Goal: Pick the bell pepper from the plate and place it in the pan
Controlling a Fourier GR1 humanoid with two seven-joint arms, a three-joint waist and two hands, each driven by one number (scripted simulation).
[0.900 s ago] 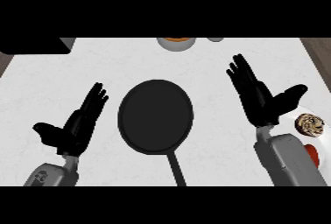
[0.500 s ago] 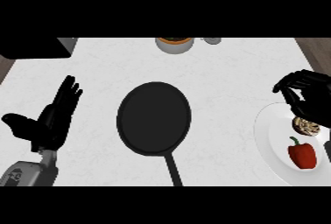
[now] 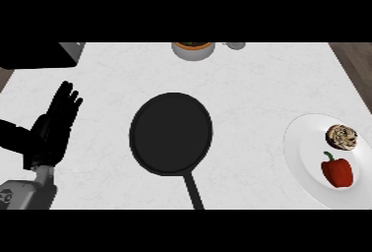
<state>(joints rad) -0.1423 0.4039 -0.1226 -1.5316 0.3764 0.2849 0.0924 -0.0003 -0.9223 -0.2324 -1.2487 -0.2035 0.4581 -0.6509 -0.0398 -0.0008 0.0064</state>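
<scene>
Fingers (image 3: 64, 101) straight and spread, the robot's left hand (image 3: 51, 130) rests open well to the left of the black pan (image 3: 170, 133) on the white worktop (image 3: 269, 83); its right hand is out of view. Well to the right of the pan, a red bell pepper (image 3: 337, 170) lies on a white plate (image 3: 305, 162), just below a round brown pastry (image 3: 342, 136). By all appearances the pick has not begun: next, a hand must reach the plate, curl round the pepper and carry it left to the pan.
</scene>
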